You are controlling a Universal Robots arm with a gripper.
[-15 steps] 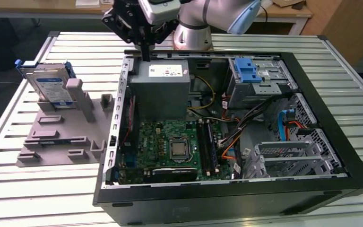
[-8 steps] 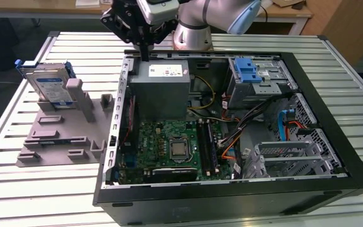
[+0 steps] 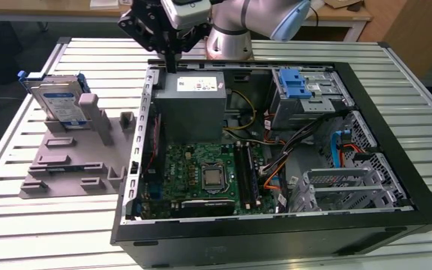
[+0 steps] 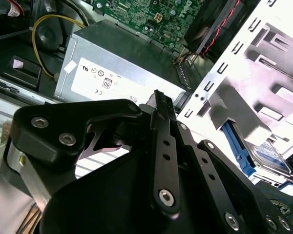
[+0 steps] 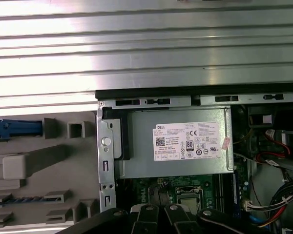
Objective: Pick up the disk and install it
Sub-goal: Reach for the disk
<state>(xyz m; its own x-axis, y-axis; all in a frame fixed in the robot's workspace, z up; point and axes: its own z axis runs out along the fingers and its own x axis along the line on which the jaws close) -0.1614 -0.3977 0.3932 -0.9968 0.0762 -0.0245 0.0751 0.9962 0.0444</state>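
The disk (image 3: 57, 100), a silver drive with a white-and-blue label in a blue caddy, stands upright on edge in the grey slotted fixture (image 3: 73, 157) at the exterior view's left. In the second wrist view the disk (image 4: 266, 156) shows behind the fixture's pale ribs, and in the first wrist view its blue caddy edge (image 5: 14, 128) shows. My gripper (image 3: 171, 64) hangs over the back rim of the open computer case, just above the power supply (image 3: 189, 104) and to the right of the disk. Its black fingers (image 4: 162, 105) are shut together, with nothing held.
The open computer case (image 3: 396, 146) lies on a slatted metal table (image 3: 43, 225). Inside it are a motherboard (image 3: 201, 174), cables and a drive bay with a blue latch (image 3: 295, 84). The arm's base stands behind the case.
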